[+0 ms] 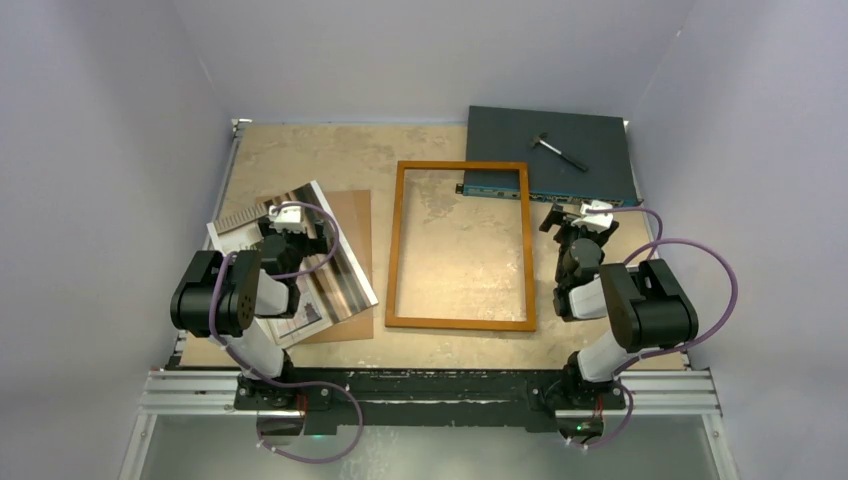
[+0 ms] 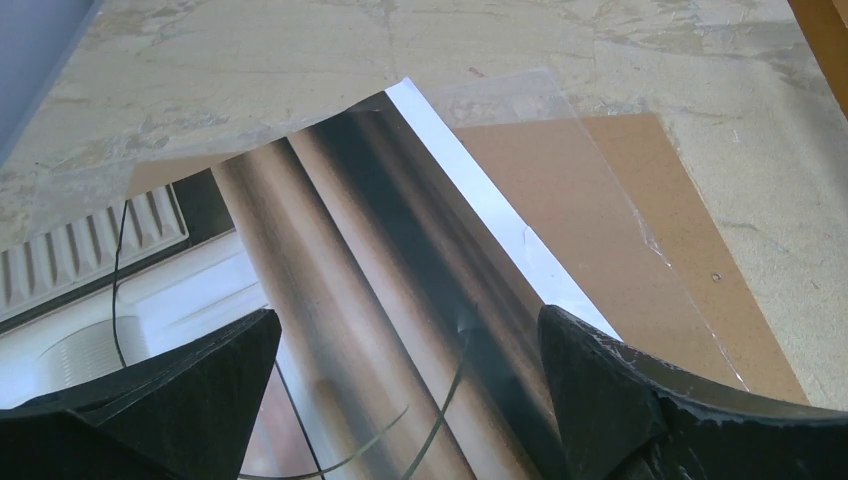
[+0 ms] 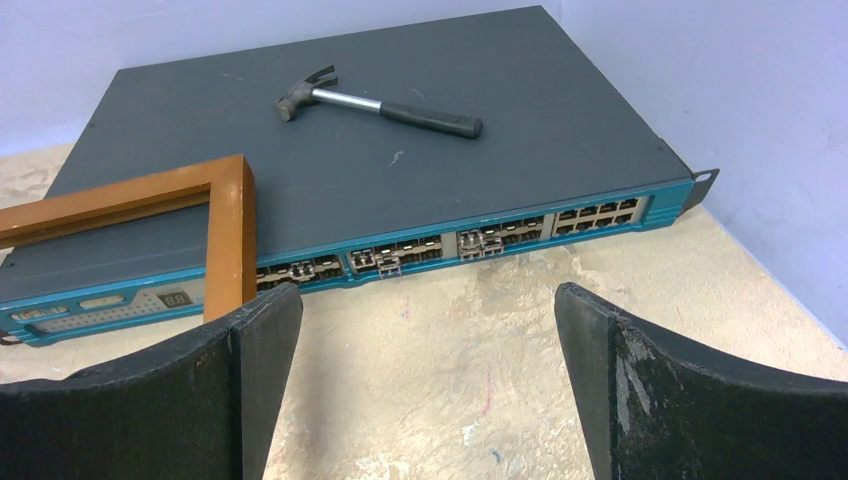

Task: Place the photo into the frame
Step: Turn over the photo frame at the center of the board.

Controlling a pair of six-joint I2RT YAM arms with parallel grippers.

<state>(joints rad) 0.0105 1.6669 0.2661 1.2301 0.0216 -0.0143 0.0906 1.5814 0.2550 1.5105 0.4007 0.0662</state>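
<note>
The photo (image 1: 335, 285) lies face up and skewed on the left of the table, its brown, beige and black stripes close up in the left wrist view (image 2: 380, 260). My left gripper (image 1: 283, 222) hovers over its middle, open, with only the print showing between the fingers (image 2: 410, 330). The frame (image 1: 394, 245), thin orange-brown wood, lies tilted at the table's centre with bare table inside it. Its far right corner (image 3: 228, 230) overlaps the dark box. My right gripper (image 1: 575, 222) is open over bare table just right of the frame, nothing between its fingers (image 3: 428, 300).
A plain brown backing board (image 1: 357, 215) lies under the photo, with a clear sheet (image 2: 560, 110) over part of it. A dark flat electronics box (image 1: 550, 150) sits at the back right with a hammer (image 3: 380, 103) on top. Walls close in the left, back and right sides.
</note>
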